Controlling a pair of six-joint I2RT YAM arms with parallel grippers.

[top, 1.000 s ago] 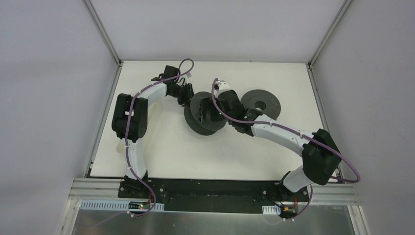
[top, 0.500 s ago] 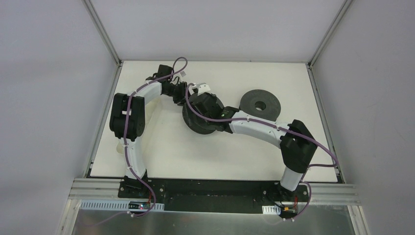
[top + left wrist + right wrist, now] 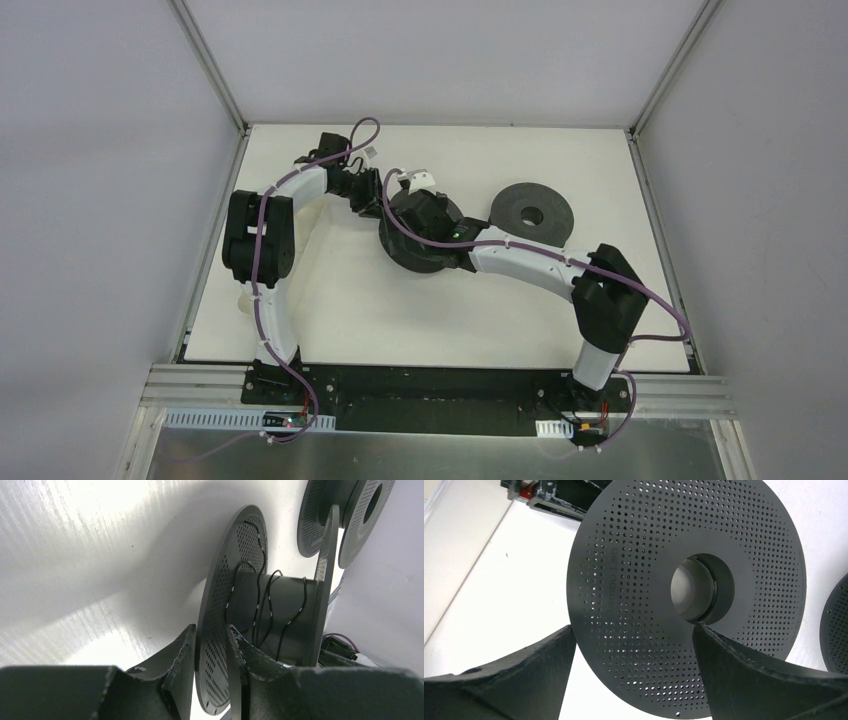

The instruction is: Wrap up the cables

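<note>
A black spool [image 3: 280, 610] with perforated flanges stands on the white table, and thin dark cables [image 3: 260, 600] loop loosely round its hub. My left gripper [image 3: 211, 628] is shut on the rim of the spool's near flange [image 3: 235, 565]; from above it sits at the spool's left side [image 3: 367, 197]. My right gripper [image 3: 634, 627] hangs open over the other flange [image 3: 634, 580]. One of its fingertips [image 3: 700, 627] is at the edge of the centre hole [image 3: 696, 587], and the other is outside the rim. In the top view the right wrist covers most of the spool [image 3: 415, 262].
A second black spool [image 3: 531, 212] lies flat to the right of the first, also at the right edge of the right wrist view [image 3: 839, 630] and the upper right of the left wrist view [image 3: 345, 515]. Grey walls and aluminium posts enclose the table [image 3: 330, 320].
My right arm has turned above the held spool, its jaws narrowing slightly. The left gripper has shifted a little to the left.
</note>
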